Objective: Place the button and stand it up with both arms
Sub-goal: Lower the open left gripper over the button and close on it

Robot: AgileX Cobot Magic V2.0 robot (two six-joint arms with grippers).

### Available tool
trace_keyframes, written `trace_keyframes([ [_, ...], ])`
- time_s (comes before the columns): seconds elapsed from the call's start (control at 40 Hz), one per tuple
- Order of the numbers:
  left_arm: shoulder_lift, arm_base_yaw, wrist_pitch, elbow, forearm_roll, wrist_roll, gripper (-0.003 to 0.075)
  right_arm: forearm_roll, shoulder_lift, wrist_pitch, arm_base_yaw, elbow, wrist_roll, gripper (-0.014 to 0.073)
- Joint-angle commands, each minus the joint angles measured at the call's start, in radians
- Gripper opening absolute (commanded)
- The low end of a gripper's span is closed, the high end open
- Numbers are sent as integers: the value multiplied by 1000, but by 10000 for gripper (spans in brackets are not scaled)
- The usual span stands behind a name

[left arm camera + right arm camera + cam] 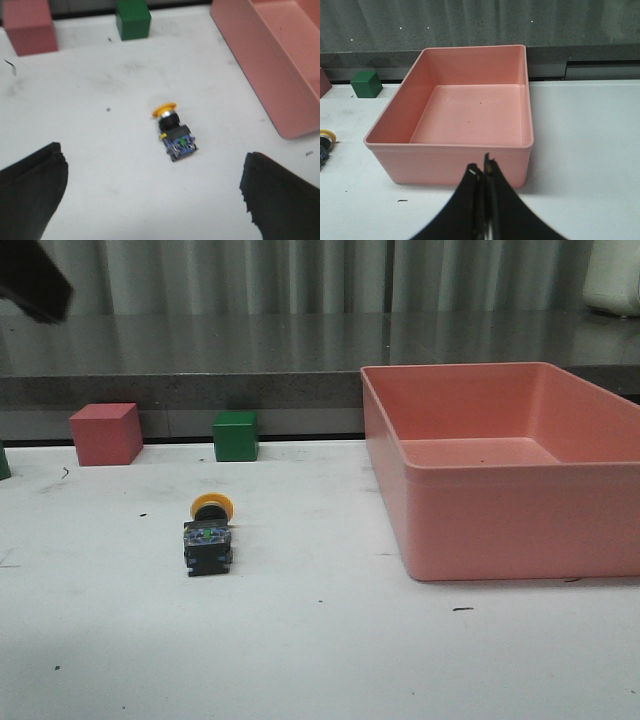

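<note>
Button (209, 535) on its side on the table (320, 660), left pincer (150, 192) wide, right pincer (483, 172) seemingly closed, empty.

text: none legible | labels: none | numbers: none

Yellow-capped button (209, 534) on its side

Smooth plastic tray (480, 530) (matt), scuffed white table (300, 660)
</note>
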Motion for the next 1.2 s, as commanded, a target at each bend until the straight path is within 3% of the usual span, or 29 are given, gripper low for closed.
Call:
trace_keyframes([
  [0.0, 140, -32, 61, -146, -70, -2, 671, -21, 11, -82, -6, -27, -11, -61],
  [0.28, 579, -34, 519, -565, -114, -78, 671, -21, 11, -81, -6, -27, -11, -61],
  [0.53, 902, -34, 733, -872, -112, -80, 671, -21, 11, -81, -6, -27, -11, -61],
  [0.72, 1021, -34, 740, -986, -110, -86, 671, -21, 11, -81, -6, -27, -11, -61],
  [1.0, 1032, -34, 690, -987, -59, -114, 668, -21, 11, -81, -6, -27, -11, -61],
  [1.05, 1032, -34, 690, -987, -53, -114, 645, -21, 11, -81, -6, -27, -11, -61],
  [1.18, 1034, -34, 678, -987, -46, -114, 486, -21, 11, -81, -6, -27, -11, -61],
])
